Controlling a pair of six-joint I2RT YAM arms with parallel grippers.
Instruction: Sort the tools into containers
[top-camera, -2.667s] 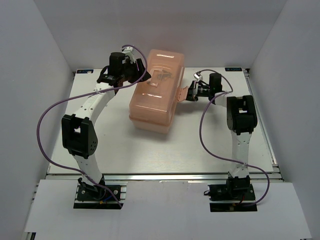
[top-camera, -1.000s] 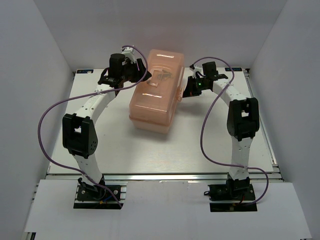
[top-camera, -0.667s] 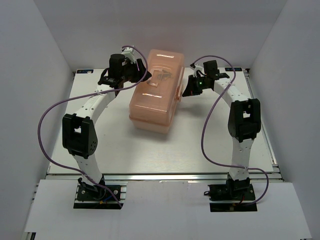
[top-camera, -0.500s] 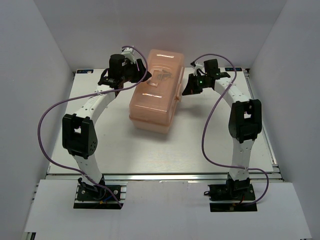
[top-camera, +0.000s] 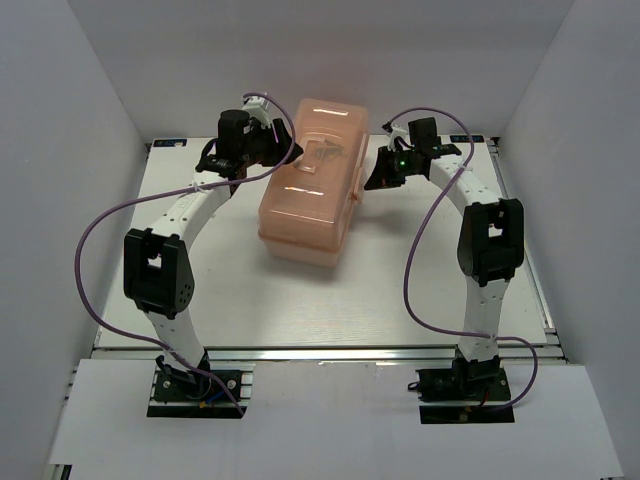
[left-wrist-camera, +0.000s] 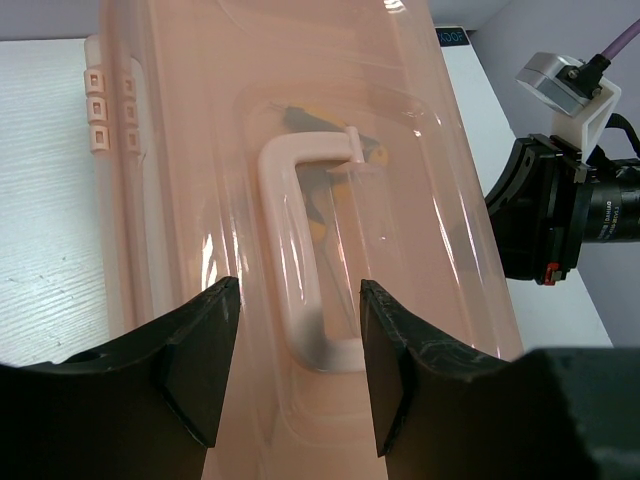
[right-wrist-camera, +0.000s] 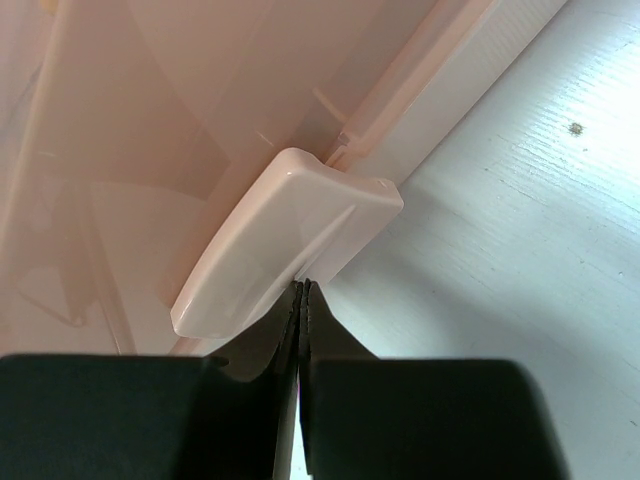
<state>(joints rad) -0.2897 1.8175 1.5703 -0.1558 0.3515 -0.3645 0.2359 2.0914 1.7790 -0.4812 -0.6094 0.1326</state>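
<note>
The salmon-pink toolbox (top-camera: 305, 190) sits shut on the surface (top-camera: 400, 290), between the two arms. The left tool (left-wrist-camera: 297, 335) is released. Its fingers (left-wrist-camera: 200, 360) are spread wide above the translucent lid (left-wrist-camera: 430, 200), and the box's handle (left-wrist-camera: 300, 250) lies flat in its recess straight ahead of the gap between them. I cannot tell whether those fingers touch the lid.

The right tool (right-wrist-camera: 302, 300) is clenched on nothing. Its two fingers are pressed flat together, and their tips sit right at the lower edge of the latch (right-wrist-camera: 285, 240), which stands just in front of them on the box's side.

Through the lid, directly beyond the left tool and under the handle, yellow-and-dark shapes (left-wrist-camera: 372, 155) show faintly. They are probably some of the handled rods, lying inside. The overhead view shows no screwdrivers or rods outside the box.

With the items inside, the trays hidden and the closed fingertips working at the latch, I judge this to be a latch step. The pictures do not show whether it is unfastening before sorting or fastening after it. If it is unfastening, the whole job is left: lifting the lid, spreading the tiers and placing each item in its compartment.
</note>
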